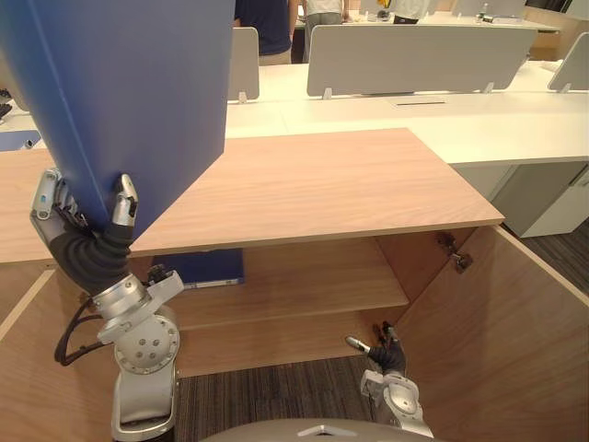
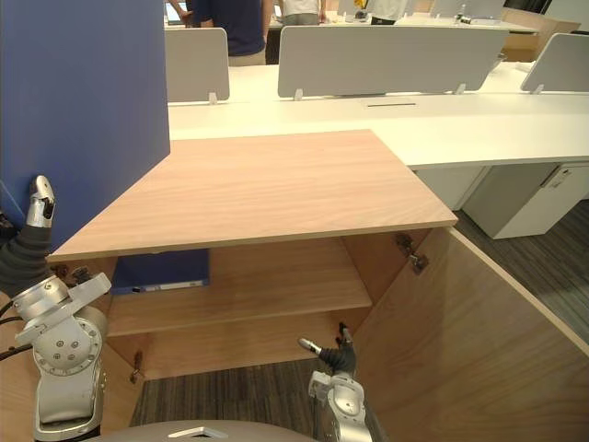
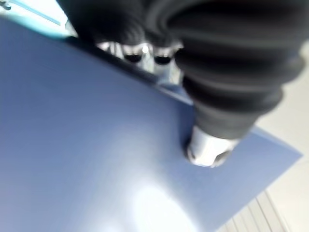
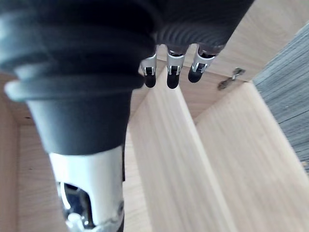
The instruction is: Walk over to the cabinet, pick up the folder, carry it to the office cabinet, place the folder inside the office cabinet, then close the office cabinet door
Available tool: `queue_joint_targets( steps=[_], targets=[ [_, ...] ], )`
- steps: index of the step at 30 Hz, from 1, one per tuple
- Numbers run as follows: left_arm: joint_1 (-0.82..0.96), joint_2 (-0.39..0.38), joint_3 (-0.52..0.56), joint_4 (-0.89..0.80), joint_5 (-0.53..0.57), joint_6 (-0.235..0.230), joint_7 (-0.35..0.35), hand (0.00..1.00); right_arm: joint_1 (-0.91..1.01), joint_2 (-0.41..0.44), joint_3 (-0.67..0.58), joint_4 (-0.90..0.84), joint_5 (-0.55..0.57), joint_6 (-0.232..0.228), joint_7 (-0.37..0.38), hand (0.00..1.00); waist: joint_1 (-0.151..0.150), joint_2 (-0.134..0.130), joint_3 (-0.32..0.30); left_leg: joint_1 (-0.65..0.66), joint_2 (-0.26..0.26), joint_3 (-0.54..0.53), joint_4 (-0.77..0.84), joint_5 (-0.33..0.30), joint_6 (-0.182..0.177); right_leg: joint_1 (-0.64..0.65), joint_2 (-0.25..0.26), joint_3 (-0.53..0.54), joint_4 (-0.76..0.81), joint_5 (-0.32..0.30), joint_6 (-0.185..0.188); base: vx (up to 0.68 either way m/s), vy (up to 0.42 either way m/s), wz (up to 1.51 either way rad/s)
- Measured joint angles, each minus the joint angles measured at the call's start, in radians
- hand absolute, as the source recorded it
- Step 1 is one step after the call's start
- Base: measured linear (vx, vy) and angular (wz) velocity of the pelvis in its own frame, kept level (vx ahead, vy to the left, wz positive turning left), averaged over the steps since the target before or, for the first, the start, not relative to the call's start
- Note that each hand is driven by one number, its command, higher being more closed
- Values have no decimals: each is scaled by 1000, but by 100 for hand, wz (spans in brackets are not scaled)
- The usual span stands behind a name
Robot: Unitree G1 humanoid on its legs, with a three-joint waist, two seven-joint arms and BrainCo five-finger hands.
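A large blue folder [image 1: 129, 92] stands upright at the upper left, above the left end of the wooden cabinet top [image 1: 313, 184]. My left hand [image 1: 124, 207] is shut on the folder's lower edge, thumb on the near face and fingers behind it; the left wrist view shows the thumb pressed on the blue cover [image 3: 96, 145]. The office cabinet stands open, its shelf [image 1: 304, 276] bare in the middle. My right hand [image 1: 386, 354] hangs low before the cabinet's bottom compartment, open and holding nothing, with its relaxed fingers [image 4: 169, 72] toward the shelf.
Another blue folder-like thing [image 1: 207, 267] lies on the shelf's left part. The right cabinet door [image 1: 515, 341] is swung wide open, and a left door panel [image 1: 28, 368] too. White desks with grey dividers [image 1: 414, 55] and people [image 1: 267, 23] stand behind.
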Motion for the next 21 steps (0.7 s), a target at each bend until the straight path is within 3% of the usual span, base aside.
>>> queue_joint_targets(
  steps=[4,6,12,21],
  targets=[
    [25,-16,-34,-23,-71,-12,-11,100,23,13,4,-119,4,-21,-4,0,-1,-3,3,0,0,3,0,-2,0,0,0,2,-3,0,0,-3,-13,-2],
    [28,-16,-65,-23,-129,-32,-43,100,33,14,34,-258,5,-42,-4,0,-2,-2,10,2,0,7,0,-3,1,-1,0,6,-4,0,1,-8,-21,-6],
    [29,-15,-116,-23,-175,-44,-97,100,31,27,71,-494,34,-109,0,0,-3,7,26,8,-1,28,1,-11,2,-4,1,28,-4,2,3,-21,-18,-10],
    [27,-3,-154,15,-209,-56,-162,100,-36,19,115,-660,34,-165,3,0,-3,7,28,10,-2,33,1,-14,2,-6,2,34,-4,2,4,-10,-10,-1]
  ],
)
